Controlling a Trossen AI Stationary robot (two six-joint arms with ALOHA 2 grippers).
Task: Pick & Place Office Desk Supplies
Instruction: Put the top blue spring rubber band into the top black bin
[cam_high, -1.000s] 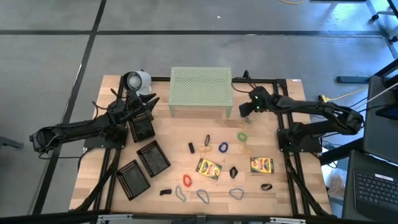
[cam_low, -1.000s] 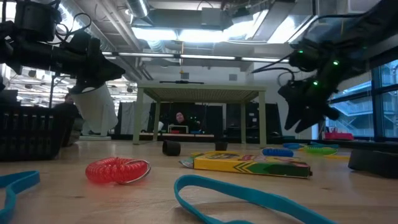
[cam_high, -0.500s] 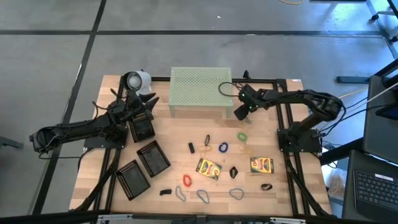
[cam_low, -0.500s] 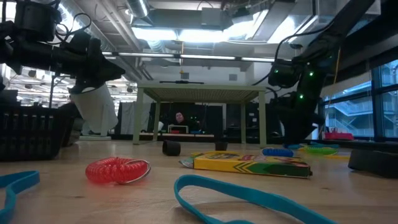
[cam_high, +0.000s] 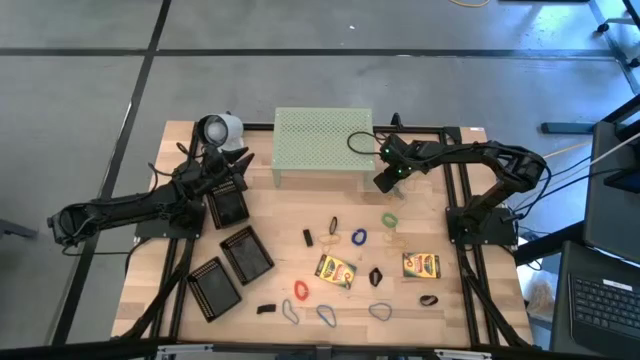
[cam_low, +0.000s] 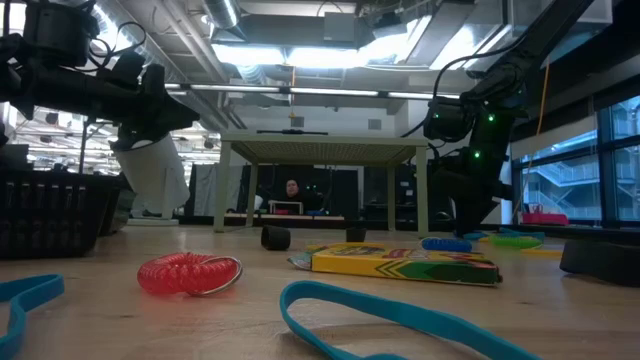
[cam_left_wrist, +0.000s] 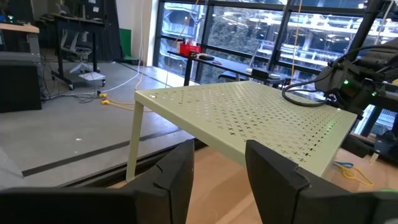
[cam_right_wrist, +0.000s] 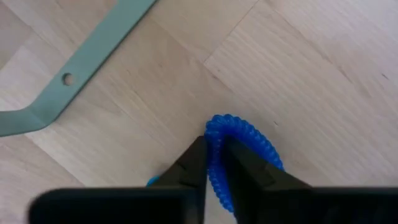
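Where the left arm reaches in from the left side of the table, the left gripper (cam_high: 236, 166) hangs over a black mesh tray (cam_high: 228, 206). Its two fingers (cam_left_wrist: 177, 175) stand apart with nothing between them, and they face the pale green stand (cam_high: 322, 143). Two more trays (cam_high: 247, 254) lie closer to the front of the table, a little tilted.

Many small things lie on the wood in the middle. Near the front there is a black clip (cam_high: 265, 309), then a grey loop (cam_high: 289, 312) and a red coil (cam_high: 300, 290). A second black clip (cam_high: 308, 237) lies farther back. Next comes one crayon box (cam_high: 336, 270), and behind it a blue loop (cam_high: 358, 238). A green loop (cam_high: 389, 218) lies a bit more to the right, with a thin yellow band (cam_high: 395, 240) just beside it. The other crayon box (cam_high: 421, 265) lies flat to the right of those.

The right gripper (cam_high: 383, 183) is low at the right front leg of the stand. Its jaws are nearly together and they pinch a blue coil band (cam_right_wrist: 239, 140). The band sits on the wood, close to the stand's flat foot (cam_right_wrist: 74, 74).
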